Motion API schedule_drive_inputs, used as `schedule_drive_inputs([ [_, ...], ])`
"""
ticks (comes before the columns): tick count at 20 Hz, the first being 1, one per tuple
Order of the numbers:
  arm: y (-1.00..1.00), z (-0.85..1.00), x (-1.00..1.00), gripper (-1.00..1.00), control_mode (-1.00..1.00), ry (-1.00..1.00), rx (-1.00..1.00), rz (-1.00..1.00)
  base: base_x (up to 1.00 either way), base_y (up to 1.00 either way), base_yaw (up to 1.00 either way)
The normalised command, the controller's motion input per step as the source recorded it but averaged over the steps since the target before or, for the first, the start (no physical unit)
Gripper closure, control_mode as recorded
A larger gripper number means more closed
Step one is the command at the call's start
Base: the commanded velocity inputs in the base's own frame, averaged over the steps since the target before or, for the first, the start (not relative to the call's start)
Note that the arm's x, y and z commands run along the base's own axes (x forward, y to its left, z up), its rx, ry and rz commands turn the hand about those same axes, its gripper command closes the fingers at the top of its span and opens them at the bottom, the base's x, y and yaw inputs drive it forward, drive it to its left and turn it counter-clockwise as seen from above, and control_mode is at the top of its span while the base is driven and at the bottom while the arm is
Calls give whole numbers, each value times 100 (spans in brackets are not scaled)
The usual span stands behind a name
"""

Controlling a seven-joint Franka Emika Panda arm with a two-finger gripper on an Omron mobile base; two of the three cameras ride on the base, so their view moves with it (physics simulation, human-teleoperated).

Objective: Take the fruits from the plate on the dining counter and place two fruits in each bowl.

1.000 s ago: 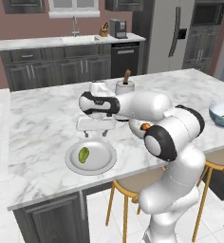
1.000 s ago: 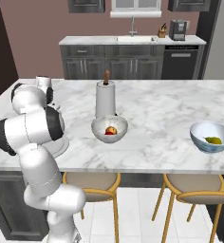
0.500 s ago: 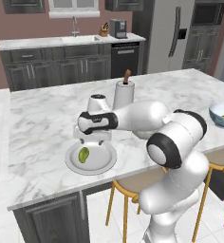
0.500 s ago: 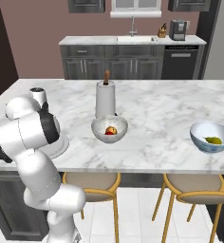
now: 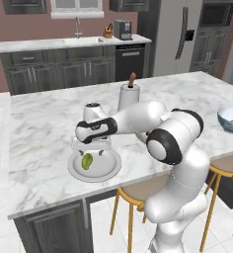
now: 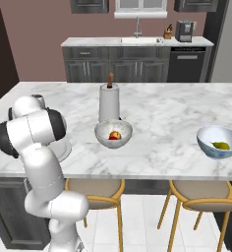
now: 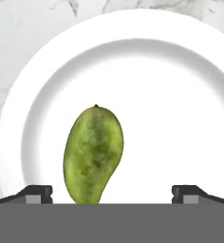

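Hovering over the round, flat, pale grey-white plate [image 5: 107,169] on the long white marble dining counter [image 5: 44,128], the two-finger gripper [image 7: 112,192] is holding its jaws spread wide and empty. The elongated green fruit [image 7: 93,153] is lying alone on the plate, between the fingertips but off-centre, nearer the left one in the hand view. Its long axis is running roughly crosswise to the line between the tips, which suits a pinch across its narrow width. A small sideways correction is probably needed before descending.
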Motion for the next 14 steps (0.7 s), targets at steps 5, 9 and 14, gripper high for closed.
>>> schedule_drive_inputs([
  [5,0,-10,32,-100,-100,0,0,26,0,0,0],
  [9,0,0,-6,-100,-100,0,0,12,0,0,0],
  [14,1,-5,-38,-100,-100,0,0,0,0,0,0],
])
